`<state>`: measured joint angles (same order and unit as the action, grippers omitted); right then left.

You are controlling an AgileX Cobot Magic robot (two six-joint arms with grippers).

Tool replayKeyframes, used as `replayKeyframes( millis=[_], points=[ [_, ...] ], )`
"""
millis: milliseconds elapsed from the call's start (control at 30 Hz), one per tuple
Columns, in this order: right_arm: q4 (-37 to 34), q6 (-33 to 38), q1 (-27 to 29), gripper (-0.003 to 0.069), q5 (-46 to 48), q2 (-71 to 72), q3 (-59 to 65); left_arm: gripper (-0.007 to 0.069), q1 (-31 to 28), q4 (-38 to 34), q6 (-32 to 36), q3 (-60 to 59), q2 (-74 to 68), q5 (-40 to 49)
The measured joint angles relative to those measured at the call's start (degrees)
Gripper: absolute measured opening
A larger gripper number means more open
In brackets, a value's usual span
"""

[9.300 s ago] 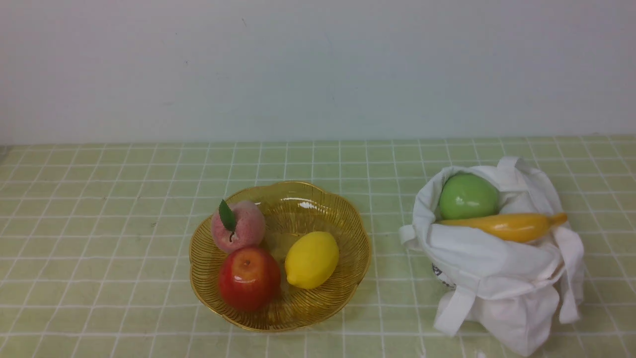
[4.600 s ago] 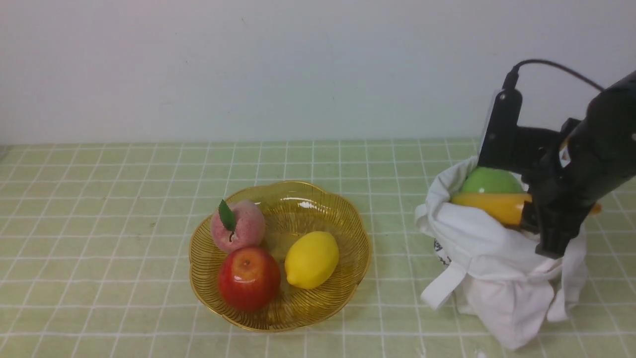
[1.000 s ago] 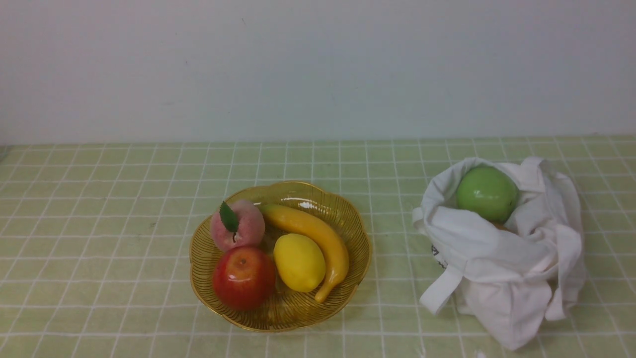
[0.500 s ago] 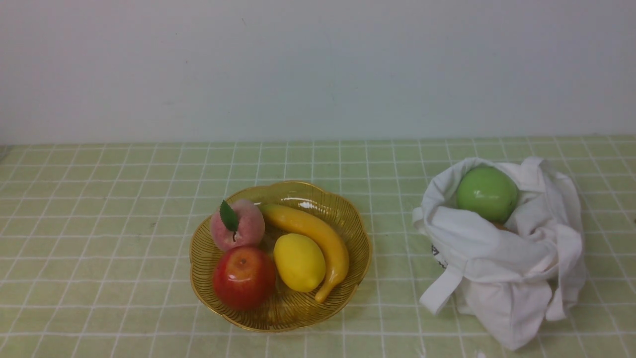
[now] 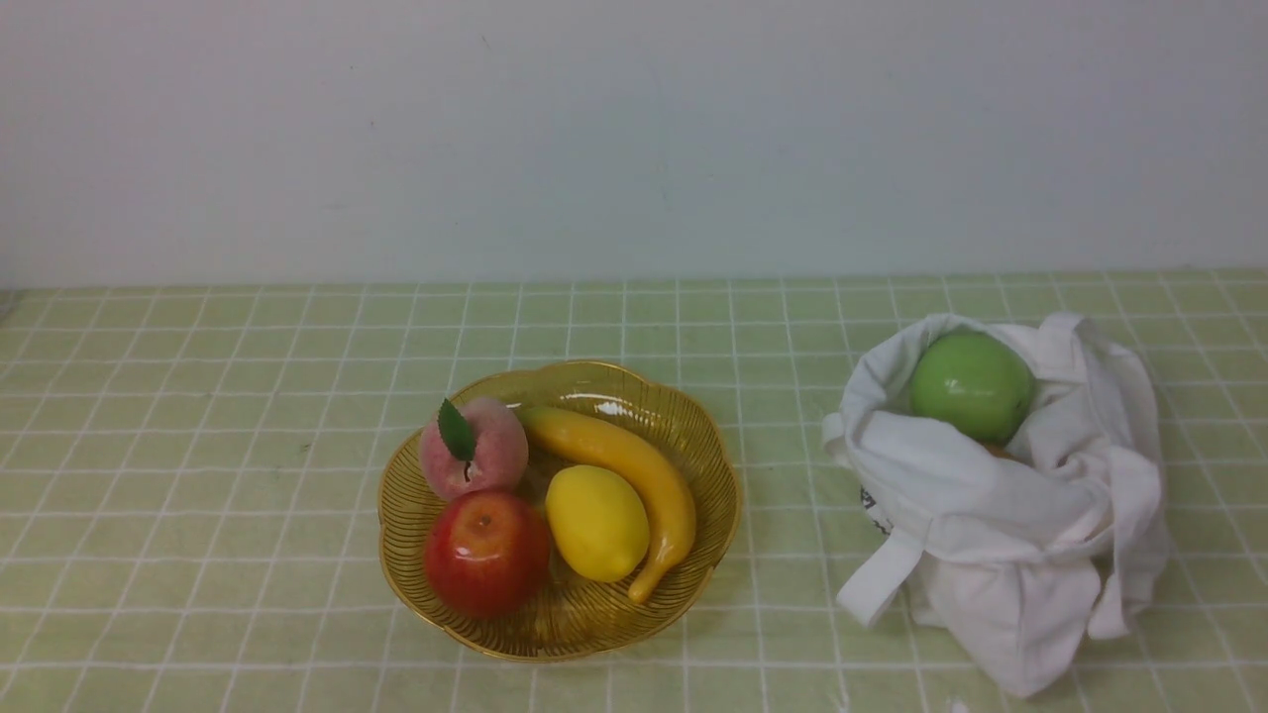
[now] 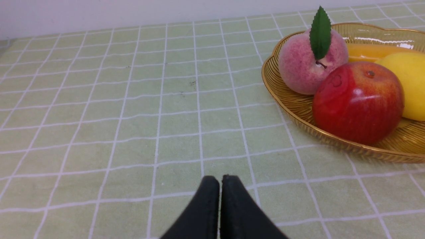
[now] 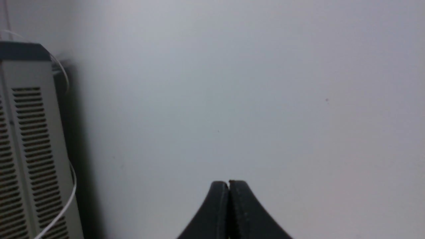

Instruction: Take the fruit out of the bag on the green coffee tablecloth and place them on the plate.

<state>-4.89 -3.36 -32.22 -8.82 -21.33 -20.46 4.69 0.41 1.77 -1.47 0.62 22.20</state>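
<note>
The green apple (image 5: 971, 384) sits in the open mouth of the white bag (image 5: 1001, 535) on the green coffee tablecloth (image 5: 198, 416), well apart from both arms. The banana (image 5: 634, 473) lies in the plate (image 5: 693, 416). The left end effector (image 6: 220, 181) is clenched empty above the cloth near the plate; the right end effector (image 7: 228, 184), also clenched empty, faces a blank wall.

Left gripper (image 6: 220, 181) and right gripper (image 7: 228, 185): jaws pressed together, empty
</note>
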Motion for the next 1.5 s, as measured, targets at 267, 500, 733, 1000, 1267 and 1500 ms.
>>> replayKeyframes(
  millis=[267, 500, 733, 1000, 1267, 1500],
  points=[
    [-2.0, 5.8, 8.2, -0.0011, 12.0, 4.9, 2.9, -0.0008, 0.0, 0.0, 0.0, 0.0, 0.0, 0.0],
    [2.2, 8.1, 24.7, -0.0011, 17.2, 14.2, 14.4, -0.0008, 0.0, 0.0, 0.0, 0.0, 0.0, 0.0],
    [3.6, 7.9, 32.4, -0.0011, 29.3, 21.7, 22.0, -0.0008, 0.0, 0.0, 0.0, 0.0, 0.0, 0.0],
    [3.4, 7.9, 32.4, -0.0011, 30.5, 21.7, 21.8, -0.0008, 0.0, 0.0, 0.0, 0.0, 0.0, 0.0],
    [3.3, 7.9, 32.4, -0.0011, 30.6, 21.7, 21.8, -0.0008, 0.0, 0.0, 0.0, 0.0, 0.0, 0.0],
    [3.3, 7.9, 32.4, -0.0011, 30.7, 21.7, 21.8, -0.0008, 0.0, 0.0, 0.0, 0.0, 0.0, 0.0]
  ],
)
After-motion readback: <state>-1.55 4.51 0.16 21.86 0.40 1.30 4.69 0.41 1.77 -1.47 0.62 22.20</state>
